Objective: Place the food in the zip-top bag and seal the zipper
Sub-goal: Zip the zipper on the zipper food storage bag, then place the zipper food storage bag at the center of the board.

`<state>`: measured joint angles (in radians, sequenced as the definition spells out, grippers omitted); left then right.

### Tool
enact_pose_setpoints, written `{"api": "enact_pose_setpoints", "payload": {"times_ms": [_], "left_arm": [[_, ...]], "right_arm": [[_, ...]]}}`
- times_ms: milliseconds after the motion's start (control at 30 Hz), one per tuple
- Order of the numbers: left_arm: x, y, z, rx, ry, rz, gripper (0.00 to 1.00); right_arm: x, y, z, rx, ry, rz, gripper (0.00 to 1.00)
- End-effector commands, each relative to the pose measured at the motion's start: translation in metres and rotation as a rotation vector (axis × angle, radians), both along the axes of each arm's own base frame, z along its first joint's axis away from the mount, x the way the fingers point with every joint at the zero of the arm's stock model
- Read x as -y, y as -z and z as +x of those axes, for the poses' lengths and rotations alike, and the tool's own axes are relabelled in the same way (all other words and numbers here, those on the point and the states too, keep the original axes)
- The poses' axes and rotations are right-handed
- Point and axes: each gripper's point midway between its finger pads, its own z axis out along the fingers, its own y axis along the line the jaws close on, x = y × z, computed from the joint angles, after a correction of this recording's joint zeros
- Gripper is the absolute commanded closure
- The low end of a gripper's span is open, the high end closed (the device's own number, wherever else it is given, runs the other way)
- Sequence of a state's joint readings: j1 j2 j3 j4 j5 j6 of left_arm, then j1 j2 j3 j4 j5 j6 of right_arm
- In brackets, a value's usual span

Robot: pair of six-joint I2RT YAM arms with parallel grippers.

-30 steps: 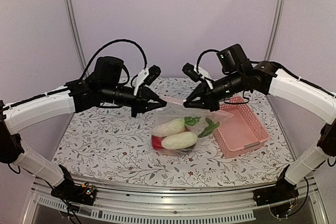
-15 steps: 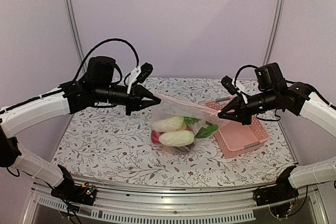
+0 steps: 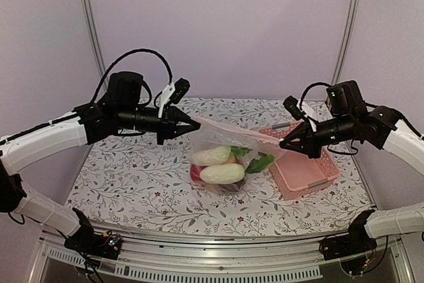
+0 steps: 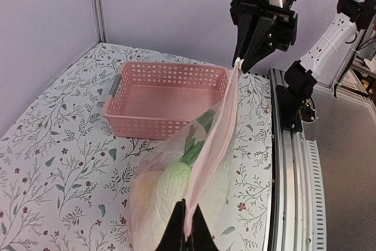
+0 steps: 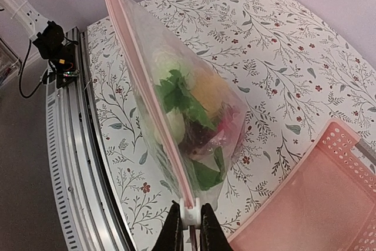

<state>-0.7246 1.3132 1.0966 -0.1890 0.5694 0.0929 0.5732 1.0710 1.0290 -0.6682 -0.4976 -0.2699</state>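
Note:
The clear zip-top bag (image 3: 222,145) hangs just above the table between my two grippers, with the food inside: two white oblong pieces (image 3: 222,174), green leaves (image 3: 262,162) and a red piece (image 3: 197,176). The pinkish zipper (image 3: 240,134) is stretched taut between the grippers. My left gripper (image 3: 196,124) is shut on its left end; in the left wrist view the gripper (image 4: 188,227) pinches the zipper (image 4: 216,136). My right gripper (image 3: 283,144) is shut on the white slider (image 5: 190,214) at the right end, where the gripper (image 5: 191,223) clamps it on the zipper (image 5: 141,86).
A pink lattice basket (image 3: 317,164) stands at the right, just under and behind the right gripper, and shows in the left wrist view (image 4: 167,95) and the right wrist view (image 5: 317,198). The floral tablecloth (image 3: 132,183) covers the table. A metal rail (image 3: 218,266) runs along the near edge.
My right gripper has travelled right along the zipper from near its middle to its right end. The left gripper drew slightly left. The bag now hangs taut between them.

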Motion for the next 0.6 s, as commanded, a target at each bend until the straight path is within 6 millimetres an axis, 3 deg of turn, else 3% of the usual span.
{"api": "enact_pose_setpoints", "payload": {"times_ms": [0,33,133,167,233,267,333,400,433,467,500,567], "left_arm": [[-0.018,-0.023,0.043,0.096,-0.138,-0.039,1.0],[-0.019,-0.03,0.055,0.136,-0.161,-0.047,1.0],[-0.025,-0.064,0.092,0.29,-0.217,-0.094,1.0],[-0.029,-0.077,0.103,0.335,-0.225,-0.11,1.0],[-0.028,-0.096,0.108,0.417,-0.192,-0.108,1.0],[-0.026,-0.1,0.104,0.46,-0.154,-0.097,1.0],[-0.022,-0.089,0.085,0.484,-0.06,-0.061,1.0],[-0.017,-0.061,0.056,0.474,0.036,-0.009,1.0],[-0.013,-0.035,0.037,0.451,0.092,0.041,0.97],[-0.01,0.003,0.015,0.414,0.146,0.116,0.95],[-0.006,0.03,-0.01,0.396,0.204,0.174,0.93],[-0.004,0.089,-0.07,0.349,0.357,0.298,0.84]], "right_arm": [[0.021,0.001,0.036,0.036,0.151,-0.122,1.0],[0.015,-0.006,0.054,0.063,0.167,-0.133,1.0],[-0.004,-0.056,0.105,0.186,0.201,-0.108,1.0],[-0.013,-0.06,0.127,0.19,0.203,-0.112,1.0],[-0.027,-0.085,0.153,0.215,0.19,-0.067,1.0],[-0.035,-0.086,0.164,0.2,0.177,-0.05,1.0],[-0.044,-0.085,0.168,0.17,0.151,-0.024,1.0],[-0.049,-0.07,0.155,0.12,0.11,-0.015,1.0],[-0.051,-0.056,0.141,0.092,0.081,-0.022,1.0],[-0.056,-0.036,0.123,0.059,0.039,-0.041,0.99],[-0.06,-0.025,0.098,0.046,-0.008,-0.054,0.98],[-0.072,0.033,0.034,-0.042,-0.141,-0.147,0.92]]}}
